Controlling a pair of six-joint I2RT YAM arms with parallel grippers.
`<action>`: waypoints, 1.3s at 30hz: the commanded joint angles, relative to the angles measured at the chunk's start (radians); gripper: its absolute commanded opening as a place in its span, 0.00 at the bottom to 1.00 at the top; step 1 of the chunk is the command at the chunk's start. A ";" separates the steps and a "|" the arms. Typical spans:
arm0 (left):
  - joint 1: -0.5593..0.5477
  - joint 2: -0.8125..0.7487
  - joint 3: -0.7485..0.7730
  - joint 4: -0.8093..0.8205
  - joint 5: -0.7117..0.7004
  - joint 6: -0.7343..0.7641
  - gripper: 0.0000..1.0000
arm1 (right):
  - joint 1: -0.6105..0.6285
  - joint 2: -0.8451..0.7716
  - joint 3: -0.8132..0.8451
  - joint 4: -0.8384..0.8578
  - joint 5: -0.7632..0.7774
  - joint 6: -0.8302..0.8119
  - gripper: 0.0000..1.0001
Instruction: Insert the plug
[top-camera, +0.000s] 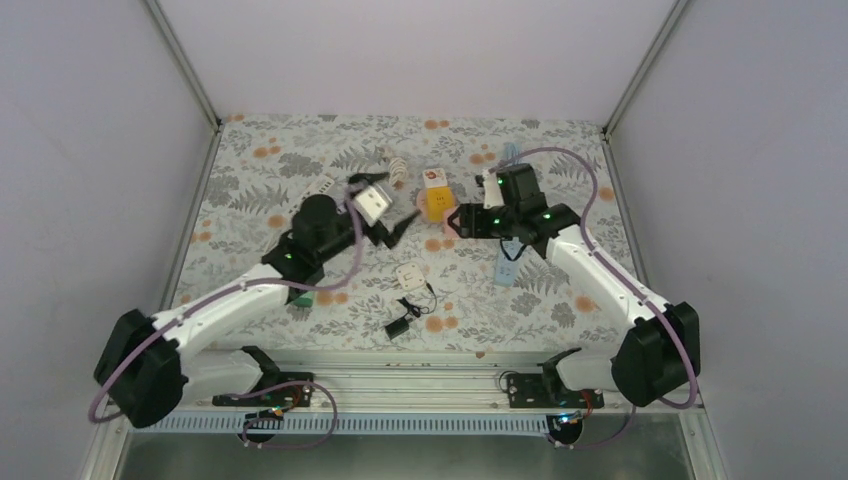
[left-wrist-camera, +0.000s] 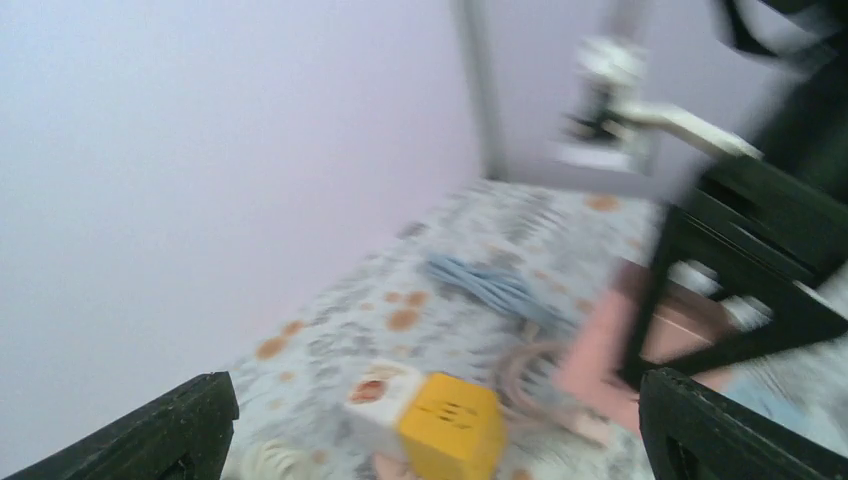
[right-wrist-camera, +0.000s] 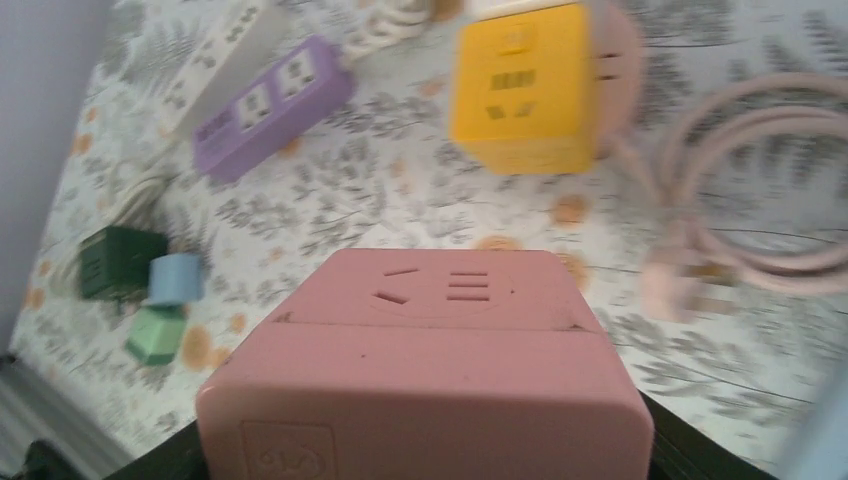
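My right gripper (right-wrist-camera: 425, 445) is shut on a pink cube socket (right-wrist-camera: 430, 340), its slotted face turned forward and up. A round socket's pink cable (right-wrist-camera: 760, 180) coils on the table to the right and ends in a pink plug (right-wrist-camera: 680, 292). In the top view the right gripper (top-camera: 456, 222) hovers just right of a yellow cube socket (top-camera: 433, 205). My left gripper (top-camera: 400, 228) is open and empty, left of the yellow cube. The blurred left wrist view shows the gripper (left-wrist-camera: 430, 410) above the yellow cube (left-wrist-camera: 450, 430), with the pink socket (left-wrist-camera: 605, 345) to the right.
A purple power strip (right-wrist-camera: 270, 105) and a white strip (right-wrist-camera: 215, 65) lie far left. Green (right-wrist-camera: 120, 262), blue (right-wrist-camera: 175, 278) and light green (right-wrist-camera: 155, 335) cubes sit nearer. A white adapter (top-camera: 410, 277) and a black adapter (top-camera: 398, 325) lie mid-table. A pale blue strip (top-camera: 508, 262) lies under the right arm.
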 joint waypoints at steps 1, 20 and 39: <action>0.089 -0.115 0.064 -0.093 -0.287 -0.398 1.00 | -0.107 -0.006 0.042 -0.089 0.032 -0.077 0.41; 0.251 -0.421 0.121 -0.726 -0.504 -0.585 1.00 | -0.316 0.095 0.176 -0.335 0.290 -0.149 0.43; 0.251 -0.392 0.119 -0.730 -0.415 -0.585 1.00 | -0.373 0.280 0.230 -0.408 0.171 -0.110 0.45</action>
